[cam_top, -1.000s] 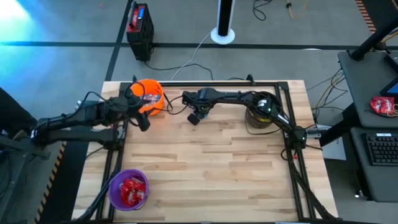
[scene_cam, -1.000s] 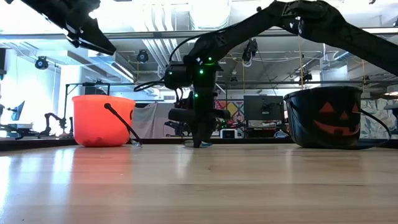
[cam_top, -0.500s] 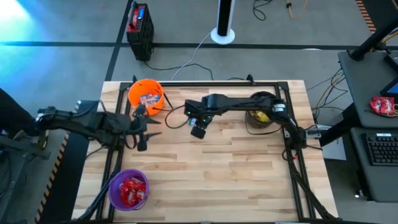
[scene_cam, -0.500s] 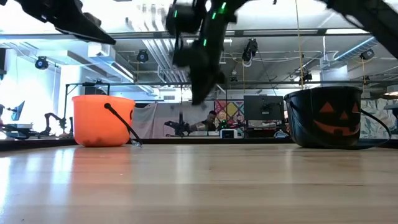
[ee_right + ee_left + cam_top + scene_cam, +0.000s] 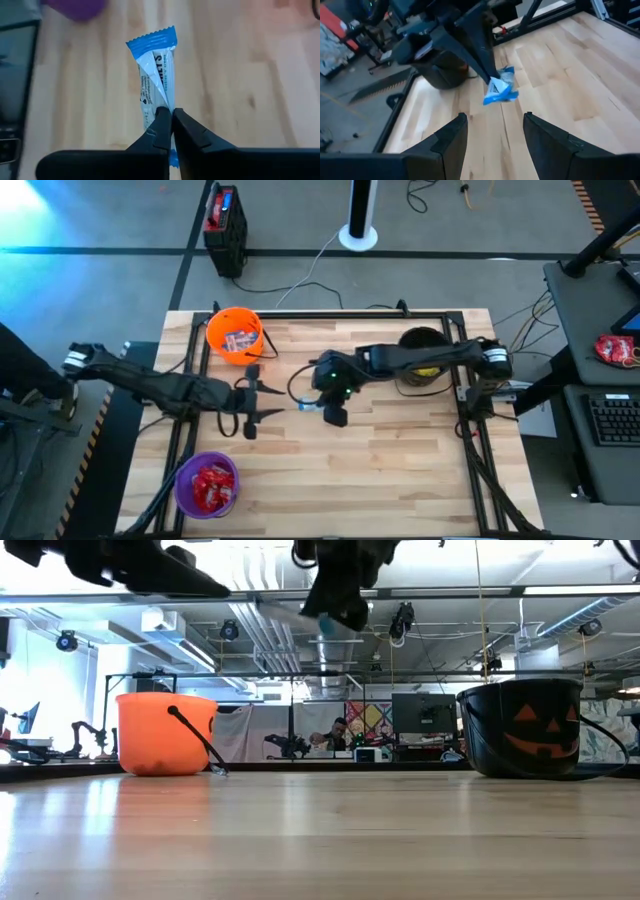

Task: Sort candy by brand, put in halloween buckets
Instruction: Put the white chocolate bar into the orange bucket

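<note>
A blue-and-white candy packet (image 5: 155, 75) hangs over the middle of the table, with my right gripper (image 5: 171, 117) shut on it. In the left wrist view the same candy (image 5: 500, 90) shows straight ahead of my left gripper (image 5: 495, 142), which is open and close by on its left with nothing between its fingers. The orange bucket (image 5: 235, 335) stands at the far left with wrapped candies inside. The black bucket (image 5: 420, 362) at the far right shows a yellow packet inside. The purple bucket (image 5: 207, 483) at the near left holds red packets. My right gripper pinches one end of the packet (image 5: 161, 104) between its two fingertips, where the wrapper is creased lengthwise. The fingers slant down toward the table's left. The candy juts out beyond the fingertips, lifted clear of the table.
Bare wooden tabletop (image 5: 380, 470) lies between the buckets. A black metal frame (image 5: 470, 430) runs along the table's edges. In the low view the orange bucket (image 5: 165, 735) and the black bucket (image 5: 520, 730) stand at the far edge, with both grippers high above.
My right gripper has risen from the table near the far edge, taking the blue-and-white candy clear of the wood, and has come toward the near edge. My left gripper has left the orange bucket and swung toward the table's middle, up to the candy.
</note>
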